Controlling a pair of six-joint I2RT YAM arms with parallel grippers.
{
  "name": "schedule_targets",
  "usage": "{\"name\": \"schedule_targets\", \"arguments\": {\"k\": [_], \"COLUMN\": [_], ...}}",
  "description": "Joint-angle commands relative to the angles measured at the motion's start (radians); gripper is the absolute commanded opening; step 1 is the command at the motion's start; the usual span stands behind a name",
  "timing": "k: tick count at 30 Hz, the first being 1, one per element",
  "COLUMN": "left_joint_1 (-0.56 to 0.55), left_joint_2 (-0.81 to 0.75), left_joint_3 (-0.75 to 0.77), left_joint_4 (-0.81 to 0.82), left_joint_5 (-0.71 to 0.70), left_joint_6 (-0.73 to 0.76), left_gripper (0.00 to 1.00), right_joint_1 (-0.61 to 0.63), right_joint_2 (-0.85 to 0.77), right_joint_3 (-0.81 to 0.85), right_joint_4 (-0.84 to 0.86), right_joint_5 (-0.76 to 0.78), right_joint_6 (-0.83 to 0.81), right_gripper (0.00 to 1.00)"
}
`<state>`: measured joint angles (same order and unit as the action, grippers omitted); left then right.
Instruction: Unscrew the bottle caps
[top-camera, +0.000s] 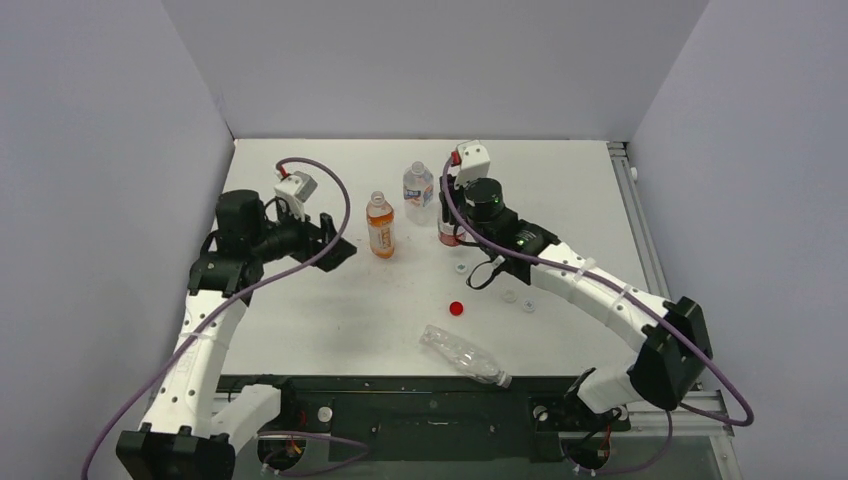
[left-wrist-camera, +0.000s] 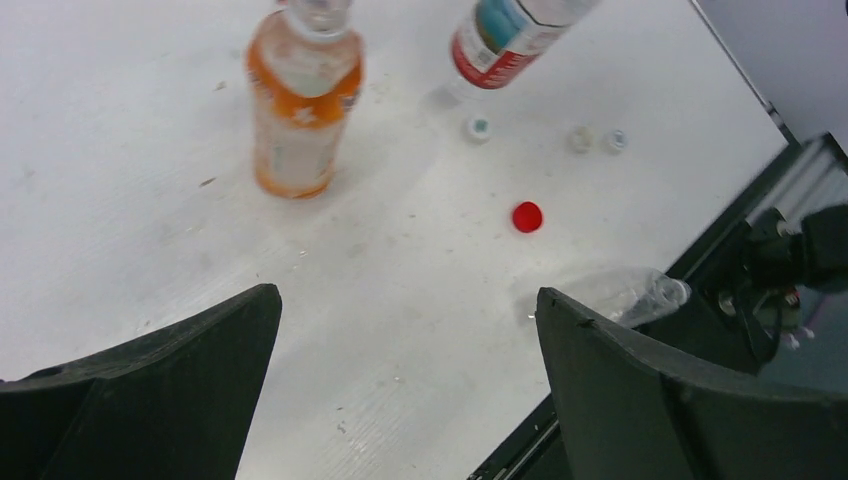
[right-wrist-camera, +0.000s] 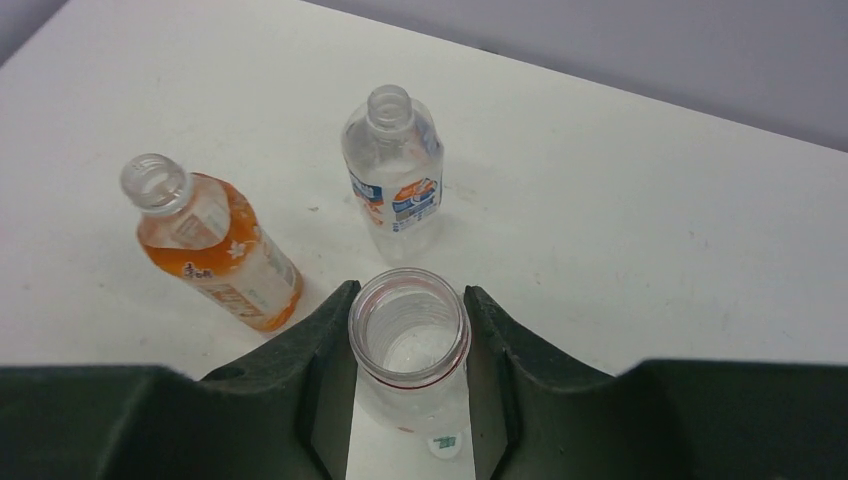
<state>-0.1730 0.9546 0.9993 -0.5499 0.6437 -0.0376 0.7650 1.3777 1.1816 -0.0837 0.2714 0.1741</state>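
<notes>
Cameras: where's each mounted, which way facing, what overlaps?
Top external: above and behind the bases, looking down on the table; both arms show.
Left wrist: behind the left gripper, looking down-forward at the orange bottle and red cap; open fingers show.
Right wrist: behind the right gripper, looking down into the wide-mouth bottle it clamps; fingers show.
Shared: orange bottle, all three.

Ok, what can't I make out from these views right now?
- Top view: the red-labelled bottle in the right gripper is mostly hidden by that arm's wrist.
- Left wrist view: the orange bottle and the red-labelled bottle lose their tops at the upper edge.
- Left wrist view: the crushed bottle sits partly behind a left gripper finger.
- Top view: the whitish caps are too small for detail.
</notes>
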Motion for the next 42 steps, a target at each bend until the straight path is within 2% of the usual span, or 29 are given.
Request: {"name": "schedule_targets", "arguments": {"k": [1,7,11,18,23,28,34,37,42], "left_joint_1": [0.134,0.214,0.229,0.228,0.229,0.228,0.228,0.228,0.228], "left_joint_2": [0.060,0.126,0.152,0.138,0.127,0.121,0.122,0.121,0.118], "left_joint_3": [0.108,0.117,0.081,0.023,0.019,0.013,0.006,0.008,0.011], "left_joint_4": [-0.121,-0.100,-0.025,0.065,0.076,0.087,0.097,0.100,0.107], "left_joint_5": [0.012,-0.103,-0.177,-0.216,-0.214,-0.209,-0.205,-0.197,-0.188], "left_joint_6": [0.044,0.103,0.096,0.078,0.083,0.087,0.087,0.085,0.083], "left_gripper": [0.97,0.97,0.97,0.97,0.96,0.97,0.97,0.97,0.97], "right_joint_1": [-0.036,-0.078,-0.087,-0.093,-0.098,-0.105,-0.107,-0.108,-0.108], "right_joint_2": [0.088,0.165,0.184,0.189,0.194,0.194,0.185,0.181,0.165], "right_joint_3": [0.023,-0.001,-0.025,-0.066,-0.073,-0.068,-0.048,-0.037,-0.033], "right_joint_4": [0.145,0.217,0.226,0.234,0.229,0.217,0.192,0.181,0.173], "right_joint_5": [0.065,0.065,0.052,0.042,0.032,0.027,0.023,0.017,0.017], "right_joint_6": [-0.046,0.002,0.028,0.054,0.070,0.077,0.078,0.077,0.072], "right_gripper": [0.09,0.08,0.14,0.36,0.44,0.46,0.63,0.76,0.80]}}
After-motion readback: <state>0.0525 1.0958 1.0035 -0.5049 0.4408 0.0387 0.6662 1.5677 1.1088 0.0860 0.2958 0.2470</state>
